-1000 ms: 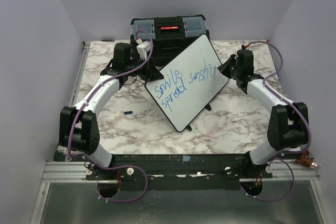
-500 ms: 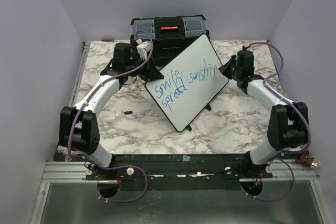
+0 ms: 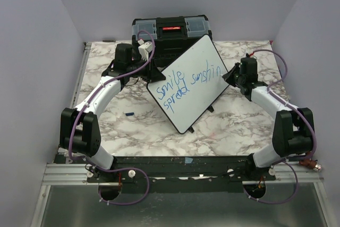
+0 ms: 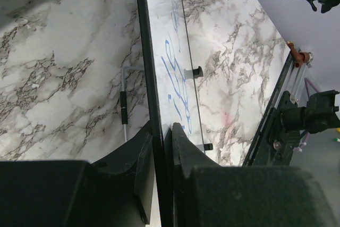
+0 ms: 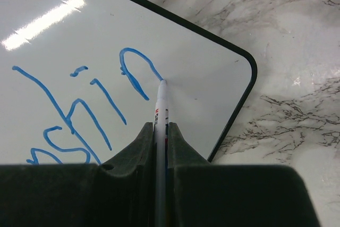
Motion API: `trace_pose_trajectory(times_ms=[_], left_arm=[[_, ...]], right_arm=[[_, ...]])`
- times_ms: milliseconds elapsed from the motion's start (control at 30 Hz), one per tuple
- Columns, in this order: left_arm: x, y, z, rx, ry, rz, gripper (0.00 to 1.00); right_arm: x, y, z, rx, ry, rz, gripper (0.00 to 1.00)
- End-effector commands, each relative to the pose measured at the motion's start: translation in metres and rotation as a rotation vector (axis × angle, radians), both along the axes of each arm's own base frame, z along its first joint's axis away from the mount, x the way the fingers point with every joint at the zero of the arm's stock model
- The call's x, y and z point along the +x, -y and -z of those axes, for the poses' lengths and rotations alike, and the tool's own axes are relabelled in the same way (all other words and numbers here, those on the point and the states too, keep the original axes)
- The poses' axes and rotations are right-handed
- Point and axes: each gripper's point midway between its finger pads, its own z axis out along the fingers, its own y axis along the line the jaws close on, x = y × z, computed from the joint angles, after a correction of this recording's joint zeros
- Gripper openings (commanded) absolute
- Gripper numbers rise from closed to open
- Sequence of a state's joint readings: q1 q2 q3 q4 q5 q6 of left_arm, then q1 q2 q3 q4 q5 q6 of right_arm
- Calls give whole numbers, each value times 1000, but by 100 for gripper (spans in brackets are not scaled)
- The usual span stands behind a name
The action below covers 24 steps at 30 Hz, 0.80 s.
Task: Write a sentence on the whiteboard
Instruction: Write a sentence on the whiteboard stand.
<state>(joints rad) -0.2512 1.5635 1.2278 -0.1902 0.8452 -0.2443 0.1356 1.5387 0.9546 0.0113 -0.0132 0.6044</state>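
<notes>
The whiteboard (image 3: 203, 52) stands tilted on the marble table, turned diagonally. My left gripper (image 3: 154, 74) is shut on its left black rim; in the left wrist view the rim (image 4: 144, 67) runs between the fingers of that gripper (image 4: 162, 137). The sentence (image 3: 178, 98) is in blue, two slanted lines reading roughly "smile spread sunshin". My right gripper (image 3: 230, 73) is shut on a white marker (image 5: 161, 114), whose tip touches the board (image 5: 207, 73) at the end of the last blue letter (image 5: 133, 65). In the right wrist view this gripper (image 5: 161, 134) clamps the marker's barrel.
A black toolbox (image 3: 170, 31) stands right behind the whiteboard at the table's back edge. A small blue cap (image 3: 129, 114) lies on the marble table (image 3: 133, 131) left of the board. Grey walls close in both sides.
The right gripper has moved slightly down and toward the near edge with the marker. The left arm and board have stayed still.
</notes>
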Motion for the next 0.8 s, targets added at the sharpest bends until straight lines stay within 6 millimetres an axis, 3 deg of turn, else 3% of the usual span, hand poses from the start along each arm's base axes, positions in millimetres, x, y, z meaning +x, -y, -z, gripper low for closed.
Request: trace_pose_trajectory(times_ms=[0,200,533,767], left_arm=[[10,2,-25,10,191,26,0],[9,2,-25,11,192,24,0],[8,1,-27,12,197,22,0],[7,2,-28,9,200,26,0]], right_arm=[[-19,-4,18,7,-72,-22,1],[-24,7,4,-39,-50,15,1],[-31,21,-43,-69,61,67,1],[-29,27,-47,-79,84,86,1]])
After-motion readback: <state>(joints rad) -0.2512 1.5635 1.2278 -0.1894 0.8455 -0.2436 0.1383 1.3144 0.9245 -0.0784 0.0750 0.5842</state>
